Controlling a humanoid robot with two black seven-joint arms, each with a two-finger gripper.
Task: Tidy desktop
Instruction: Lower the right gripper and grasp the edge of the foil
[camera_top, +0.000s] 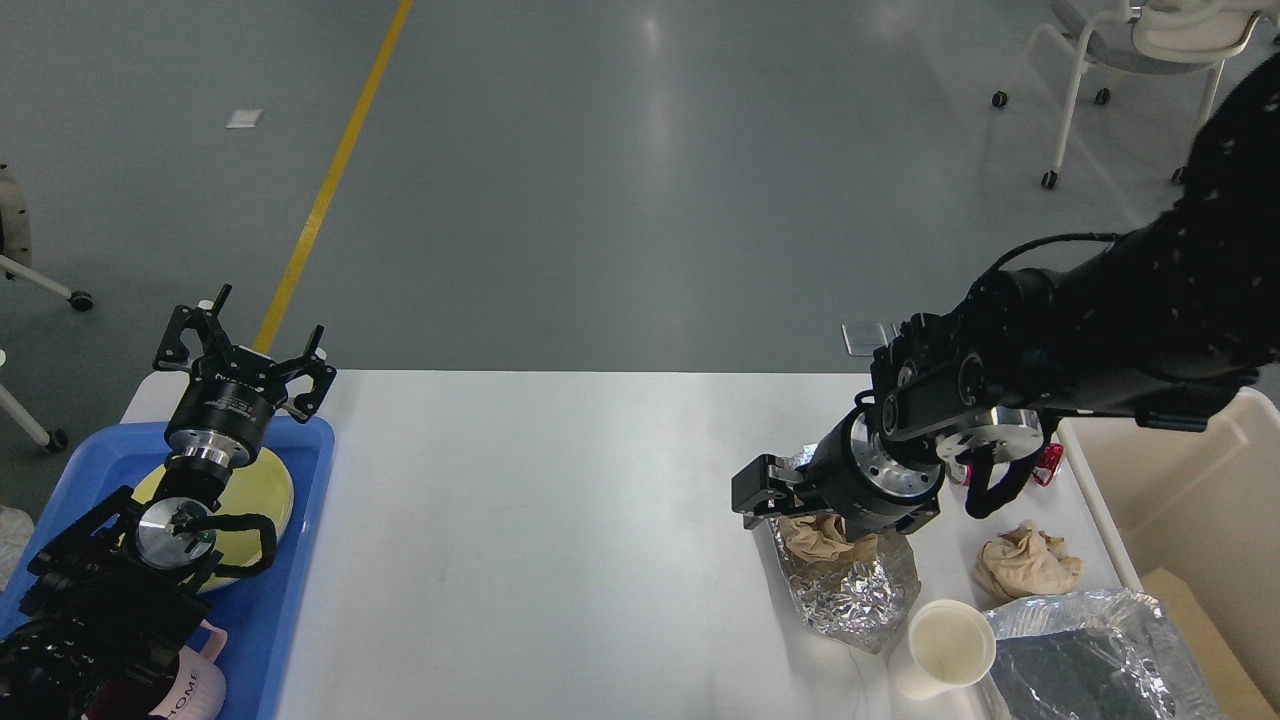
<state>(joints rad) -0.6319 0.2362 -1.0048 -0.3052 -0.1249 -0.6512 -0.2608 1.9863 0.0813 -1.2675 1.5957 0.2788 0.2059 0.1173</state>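
The white desktop (560, 520) carries litter on its right side. A crumpled foil sheet (850, 590) holds a brown paper wad (815, 535). My right gripper (800, 510) is high over that wad and foil, open, with one finger (757, 488) showing at the foil's far left corner and the other mostly hidden under the wrist. A crushed red can (1050, 462) is mostly hidden behind the right arm. A second brown paper wad (1025, 565), a white paper cup (945, 650) and a foil tray (1080, 660) lie near the front right. My left gripper (245, 345) is open and empty above the blue tray.
A blue tray (280, 600) at the left edge holds a yellow plate (265, 485) and a pink mug (195, 690). A beige bin (1180, 500) stands off the table's right edge. Chairs (1130, 60) stand on the grey floor beyond.
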